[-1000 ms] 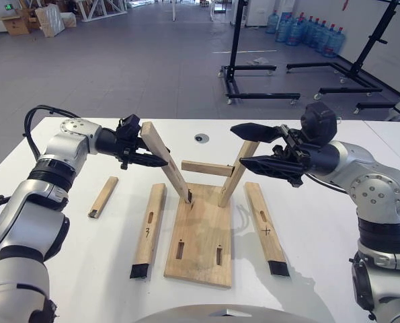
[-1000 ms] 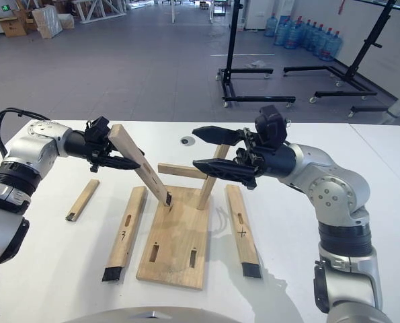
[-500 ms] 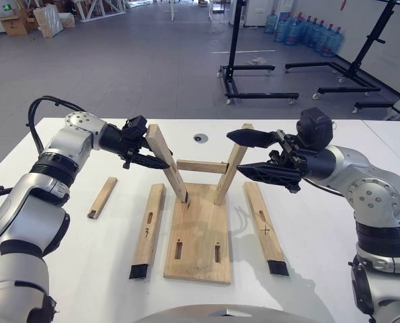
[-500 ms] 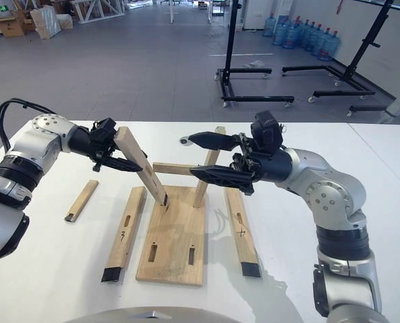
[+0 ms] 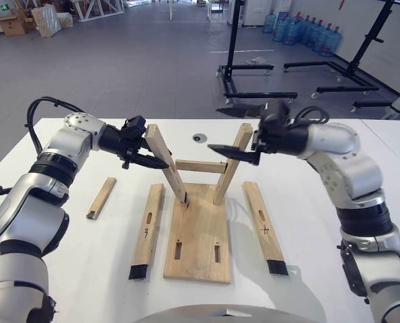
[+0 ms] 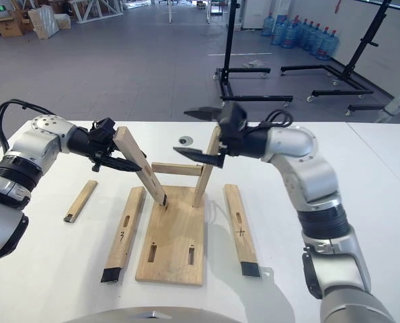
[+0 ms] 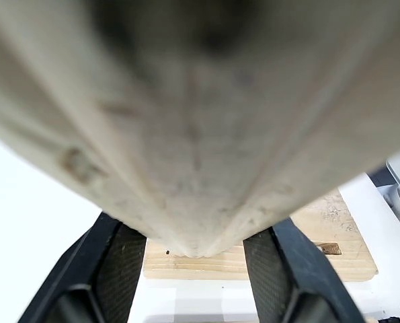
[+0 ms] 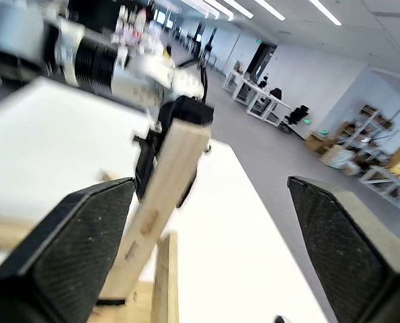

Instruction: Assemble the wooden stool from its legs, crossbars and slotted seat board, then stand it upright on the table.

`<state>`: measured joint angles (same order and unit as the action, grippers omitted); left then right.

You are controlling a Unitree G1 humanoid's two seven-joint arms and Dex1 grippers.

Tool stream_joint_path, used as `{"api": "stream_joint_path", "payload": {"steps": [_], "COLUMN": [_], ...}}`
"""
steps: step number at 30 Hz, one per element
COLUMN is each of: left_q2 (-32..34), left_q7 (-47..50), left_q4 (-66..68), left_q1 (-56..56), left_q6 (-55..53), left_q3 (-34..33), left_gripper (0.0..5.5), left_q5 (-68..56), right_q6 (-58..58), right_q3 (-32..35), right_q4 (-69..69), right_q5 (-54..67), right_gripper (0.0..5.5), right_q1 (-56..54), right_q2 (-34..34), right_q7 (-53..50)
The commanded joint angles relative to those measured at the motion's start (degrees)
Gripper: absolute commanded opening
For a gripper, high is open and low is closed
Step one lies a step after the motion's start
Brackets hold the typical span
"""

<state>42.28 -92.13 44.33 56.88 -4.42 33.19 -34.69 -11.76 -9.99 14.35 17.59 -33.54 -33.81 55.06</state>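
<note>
Where the left hand [image 5: 159,159] grips, the squared wooden leg [image 5: 173,177] tilts.

L arm [image 5: 48,168] & R arm [image 5: 351,171]: silver-grey shells w/ rounded joint housings, black ribbed rings btwn segments, black wrists. Black cable loop [image 5: 33,114] arcs off L arm's upper joint; thin black cable [image 5: 314,112] by R wrist. L gripper [image 5: 156,157] & R gripper [image 5: 214,128]: 2 long black tapered fingers each, pads [image 7: 122,259] finely textured.

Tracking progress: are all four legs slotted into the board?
No, two legs lie flat on the table, one either side of the board.
</note>
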Motion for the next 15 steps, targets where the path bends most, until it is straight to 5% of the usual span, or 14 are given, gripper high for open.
{"api": "stream_joint_path", "payload": {"steps": [1,9,15], "left_q2": [0.47,-0.06,-0.81], "left_q7": [-0.37,-0.37,-0.37], "left_q4": [1.16,2.98,4.07], "left_q1": [-1.67,-0.29,1.3], "left_q6": [-1.12,-2.24,-2.49], "left_q3": [0.98,2.65,5.08], "left_gripper": [2.01,2.01,2.01], "left_q5": [1.83,2.05,1.58], "right_q6": [3.88,13.27,17.81], "right_q3": [-5.92,-21.02,-25.08], "right_q4": [4.18,-5.17,-14.67], "right_q5": [-11.6,-43.91,-59.15], "right_gripper": [4.15,4.15,4.15], "right_q1": [2.39,5.1,5.87], "right_q2": [0.4,3.08,7.96], "right_q7": [-4.79,-20.23,-35.64]}}
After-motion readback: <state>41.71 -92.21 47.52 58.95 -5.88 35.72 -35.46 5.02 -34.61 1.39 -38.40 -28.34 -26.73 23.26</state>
